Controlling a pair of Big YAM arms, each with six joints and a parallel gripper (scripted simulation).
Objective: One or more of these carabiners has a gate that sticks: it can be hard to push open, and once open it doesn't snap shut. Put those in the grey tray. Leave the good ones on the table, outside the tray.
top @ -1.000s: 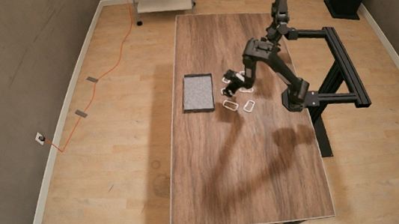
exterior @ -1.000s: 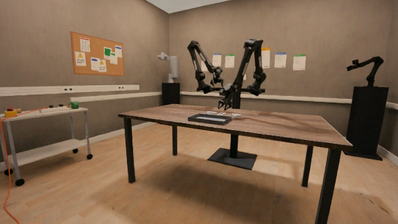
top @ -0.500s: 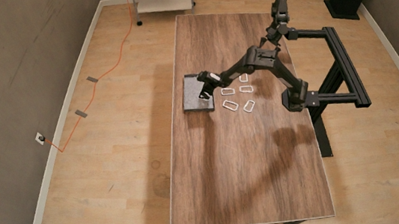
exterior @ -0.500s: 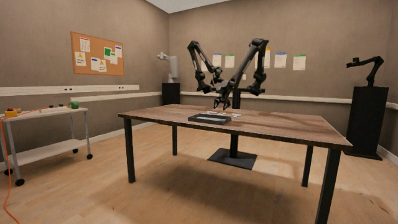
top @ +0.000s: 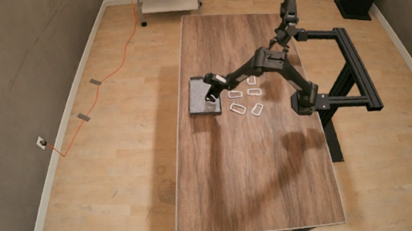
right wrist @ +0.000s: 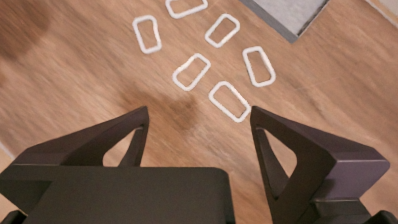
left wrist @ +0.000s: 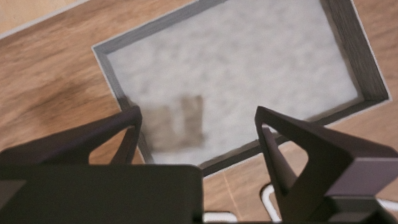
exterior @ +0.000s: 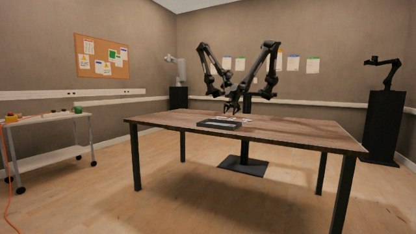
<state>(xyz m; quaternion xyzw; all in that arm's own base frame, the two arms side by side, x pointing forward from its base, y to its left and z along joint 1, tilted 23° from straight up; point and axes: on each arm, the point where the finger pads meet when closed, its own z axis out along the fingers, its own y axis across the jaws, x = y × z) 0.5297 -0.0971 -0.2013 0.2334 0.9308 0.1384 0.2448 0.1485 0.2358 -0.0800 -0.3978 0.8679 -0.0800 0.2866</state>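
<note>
The grey tray point(top: 196, 93) point(exterior: 215, 125) point(left wrist: 361, 56) point(right wrist: 289, 12) lies at the table's left edge, and nothing shows inside it. Several white carabiners lie on the table just right of it, among them one point(top: 235, 94) point(right wrist: 222, 30) nearest the tray and another point(top: 257, 109) point(right wrist: 148, 34) farther out. My left gripper point(top: 209, 97) point(exterior: 232, 110) point(left wrist: 198, 112) is open and empty, hovering over the tray's near corner. My right gripper point(right wrist: 199, 112) is open and empty, high above the carabiners.
The arms' black frame point(top: 356, 71) stands at the table's right side. A white cart point(exterior: 45, 140) stands by the wall, away from the table. An orange cable point(top: 122, 59) runs across the floor.
</note>
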